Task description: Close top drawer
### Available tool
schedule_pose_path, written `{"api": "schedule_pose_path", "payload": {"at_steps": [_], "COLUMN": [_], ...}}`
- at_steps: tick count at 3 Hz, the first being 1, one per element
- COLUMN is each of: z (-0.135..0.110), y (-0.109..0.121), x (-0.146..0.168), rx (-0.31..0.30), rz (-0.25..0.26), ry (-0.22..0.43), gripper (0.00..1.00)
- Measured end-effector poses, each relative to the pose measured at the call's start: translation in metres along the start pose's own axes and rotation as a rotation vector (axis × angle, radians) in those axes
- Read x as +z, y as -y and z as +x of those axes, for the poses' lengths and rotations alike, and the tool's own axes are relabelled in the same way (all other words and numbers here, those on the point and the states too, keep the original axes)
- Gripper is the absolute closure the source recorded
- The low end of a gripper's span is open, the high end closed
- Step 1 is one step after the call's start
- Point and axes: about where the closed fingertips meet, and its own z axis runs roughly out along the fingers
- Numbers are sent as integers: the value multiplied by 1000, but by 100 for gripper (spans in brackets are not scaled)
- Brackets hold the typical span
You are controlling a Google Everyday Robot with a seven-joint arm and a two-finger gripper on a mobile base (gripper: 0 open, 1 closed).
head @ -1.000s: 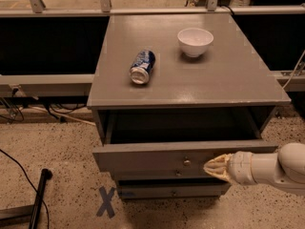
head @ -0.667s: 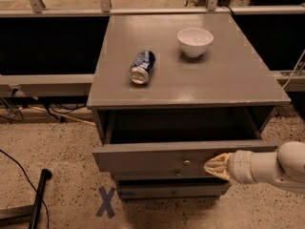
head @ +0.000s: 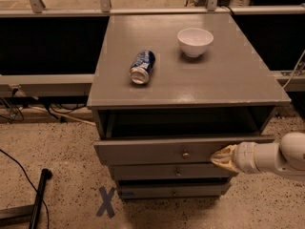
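The top drawer is a wide grey drawer with a small round metal knob at its centre. It stands pulled out from the grey cabinet, with a dark gap above its front. My gripper comes in from the right on a white arm. Its tan tip is against the right part of the drawer front, to the right of the knob. Two lower grey drawers sit beneath.
A blue can lies on its side on the cabinet top, and a white bowl stands behind it to the right. A black pole lies on the speckled floor at the left, near a blue X mark.
The gripper has stayed at the right part of the drawer front. The drawer stands out a little less than before. Nothing else has moved.
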Motion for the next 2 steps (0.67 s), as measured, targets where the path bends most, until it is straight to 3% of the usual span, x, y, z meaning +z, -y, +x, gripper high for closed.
{"api": "schedule_pose_path", "payload": {"at_steps": [2], "z": [15], "y": [39], "x": [0], "rx": [-25], "rz": [27], "ry": [-17], "gripper": [100]}}
